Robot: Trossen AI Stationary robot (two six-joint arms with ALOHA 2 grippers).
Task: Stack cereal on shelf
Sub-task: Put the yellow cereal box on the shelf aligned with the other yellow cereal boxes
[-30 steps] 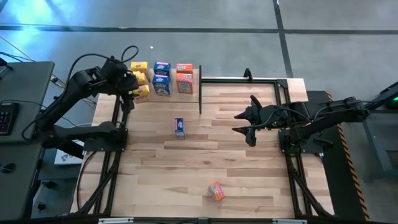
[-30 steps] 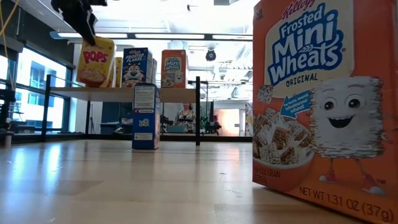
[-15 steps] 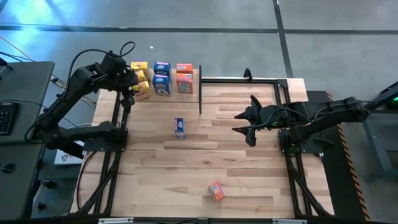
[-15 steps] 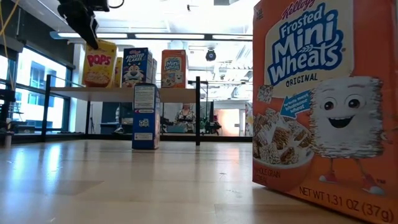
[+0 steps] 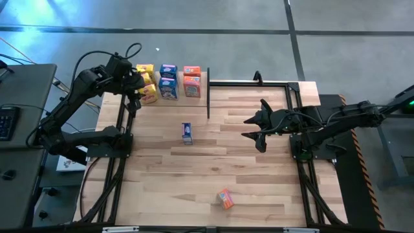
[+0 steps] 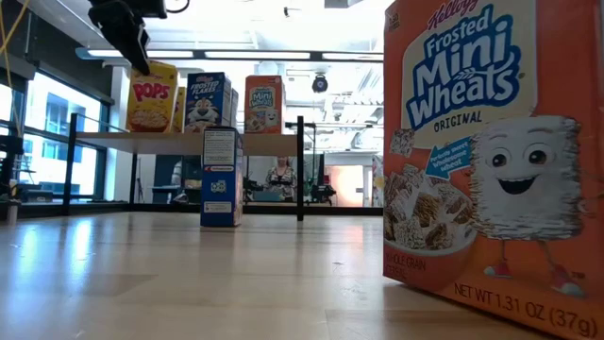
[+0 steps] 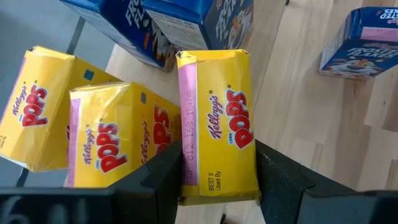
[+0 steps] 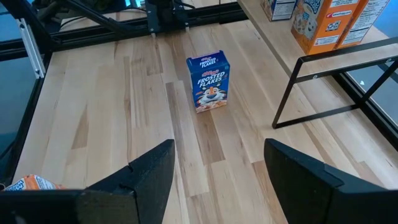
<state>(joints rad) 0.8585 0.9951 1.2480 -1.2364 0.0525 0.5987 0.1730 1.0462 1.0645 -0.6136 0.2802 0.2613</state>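
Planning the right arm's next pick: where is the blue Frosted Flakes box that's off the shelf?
In the high view, the blue Frosted Flakes box stands upright mid-table, just in front of the shelf, left of the open right gripper.

Grey concrete floor (image 5: 259,16) with dark seam lines. Tall windows (image 6: 52,142) along one side, bright ceiling strip lights (image 6: 255,55). Dark desk (image 5: 19,97) beside the table, keyboard (image 5: 5,122) on it.

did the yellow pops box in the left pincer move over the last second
Yes. In the low view the yellow Pops box, held by the left pincer, has come down and to the picture's right, nearer the blue Frosted Flakes box on the shelf.
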